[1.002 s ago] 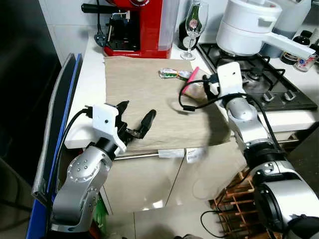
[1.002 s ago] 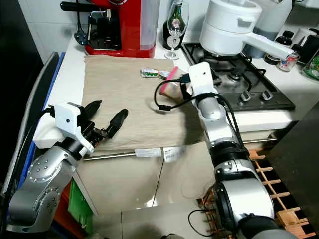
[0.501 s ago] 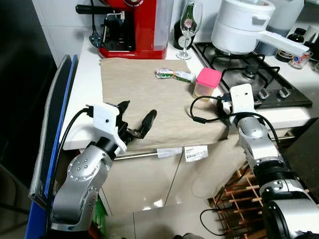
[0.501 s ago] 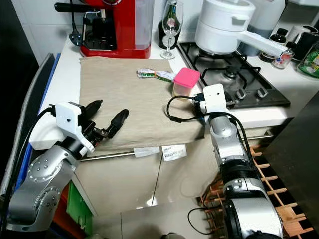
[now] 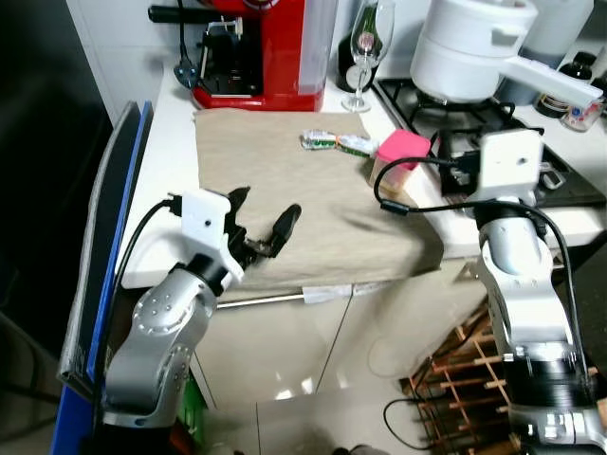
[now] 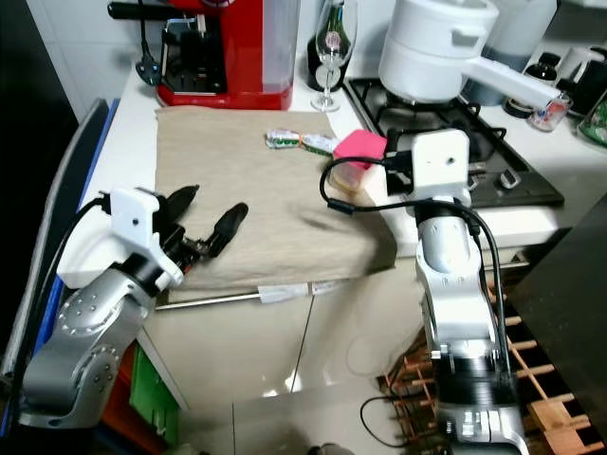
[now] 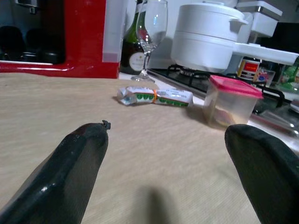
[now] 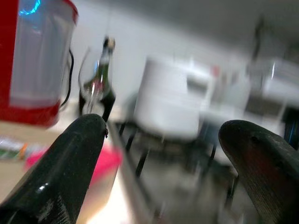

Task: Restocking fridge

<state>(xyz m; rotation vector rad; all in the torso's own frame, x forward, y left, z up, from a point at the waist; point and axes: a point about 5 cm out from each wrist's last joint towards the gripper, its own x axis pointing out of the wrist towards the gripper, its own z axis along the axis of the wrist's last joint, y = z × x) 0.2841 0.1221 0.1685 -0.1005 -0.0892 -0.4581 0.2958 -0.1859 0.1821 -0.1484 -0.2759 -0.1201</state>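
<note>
A clear tub with a pink lid [image 5: 398, 154] stands at the right edge of the beige cloth [image 5: 275, 190] on the counter. Two green-labelled packets [image 5: 337, 142] lie just left of it. My left gripper [image 5: 266, 203] hovers open over the cloth's front left, with nothing between its fingers; the left wrist view has the tub [image 7: 232, 100] and the packets [image 7: 154, 96] ahead of it. My right wrist [image 5: 510, 163] is raised at the counter's right, beside the tub. The right gripper [image 8: 161, 128] is open and empty, with the pink lid [image 8: 105, 161] blurred by one finger.
A red coffee machine [image 5: 266, 47], a wine glass [image 5: 365, 43] and a dark bottle stand at the back. A white pot [image 5: 469, 47] sits on the gas hob [image 5: 560, 185]. A blue-edged board [image 5: 114, 218] leans left of the counter. A wooden rack [image 5: 465, 365] is on the floor.
My right arm dropped from beside the tub to the counter's front edge, then rose again to the tub's right. The left arm stayed put. The camera shifted a little.
</note>
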